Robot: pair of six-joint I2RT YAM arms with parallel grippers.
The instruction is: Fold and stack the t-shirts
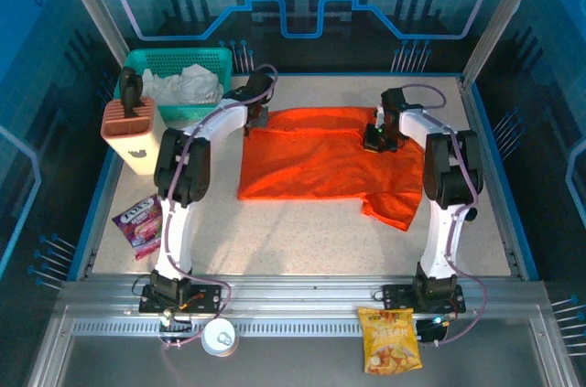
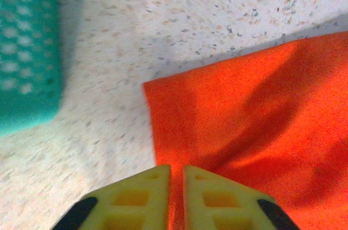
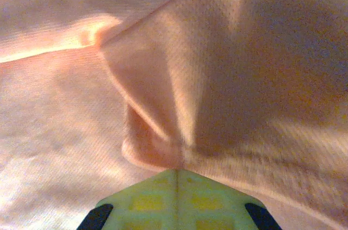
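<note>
While the right claw pinched the t-shirt shut mid-fold, the left claw stood barely parted at the hem just ahead, hold unclear; releasing cleanly seemed next.

Teal basket back-left, knife block beside; purple packet left, snack bag front.

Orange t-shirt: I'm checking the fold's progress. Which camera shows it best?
Top external: the whole orange t-shirt shows, with a fold along its far edge and one sleeve jutting out near-right. Left wrist shows one corner; right wrist, a close-up bunched fold.
</note>
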